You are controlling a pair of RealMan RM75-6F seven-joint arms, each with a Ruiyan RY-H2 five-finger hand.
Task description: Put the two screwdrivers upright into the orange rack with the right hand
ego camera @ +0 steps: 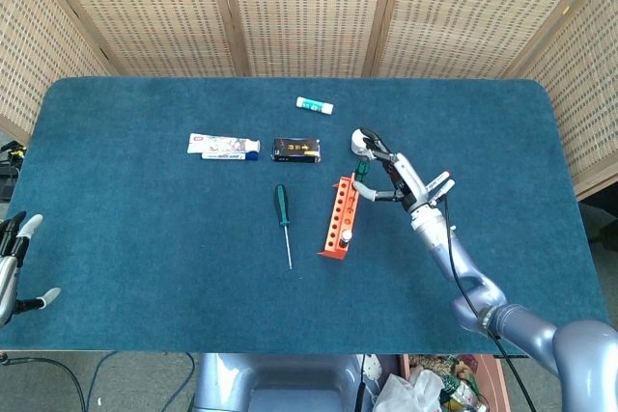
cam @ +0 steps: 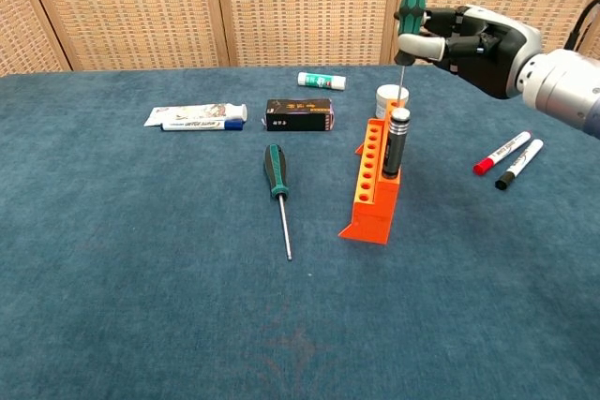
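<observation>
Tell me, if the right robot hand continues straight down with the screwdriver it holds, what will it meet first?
Probably the orange rack: the right robot hand holds the screwdriver upright, its tip right at the rack's far end. Exact hole unclear.

We seem to face a staged lab setup: a blue-felt tabletop [ego camera: 135, 238] fenced from nine to three o'clock by woven screens [ego camera: 309, 7], cables [ego camera: 58, 366] trailing below.
</observation>
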